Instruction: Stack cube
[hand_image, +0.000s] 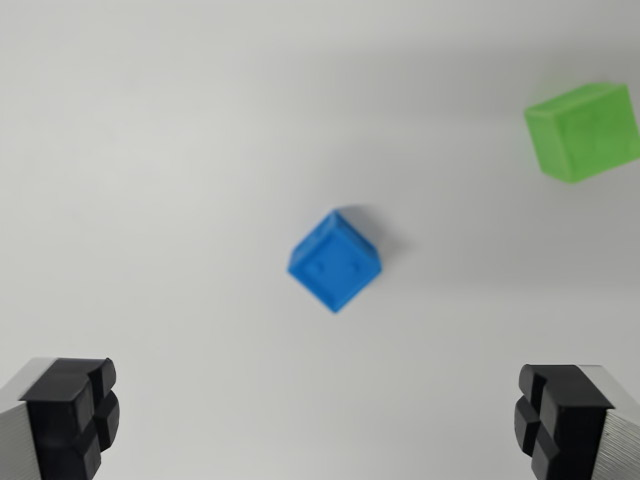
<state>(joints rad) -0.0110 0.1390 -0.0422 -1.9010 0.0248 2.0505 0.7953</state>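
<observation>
A small blue cube (335, 259) lies on the white surface near the middle of the wrist view, turned so one corner points toward me. A larger green cube (585, 131) rests at the wrist view's upper right, slightly blurred. My gripper (318, 420) is open, with its black fingertips (72, 415) at the two bottom corners. The blue cube lies beyond the fingertips, roughly centred between them, and nothing is held.
The white tabletop (180, 150) fills the view around both cubes.
</observation>
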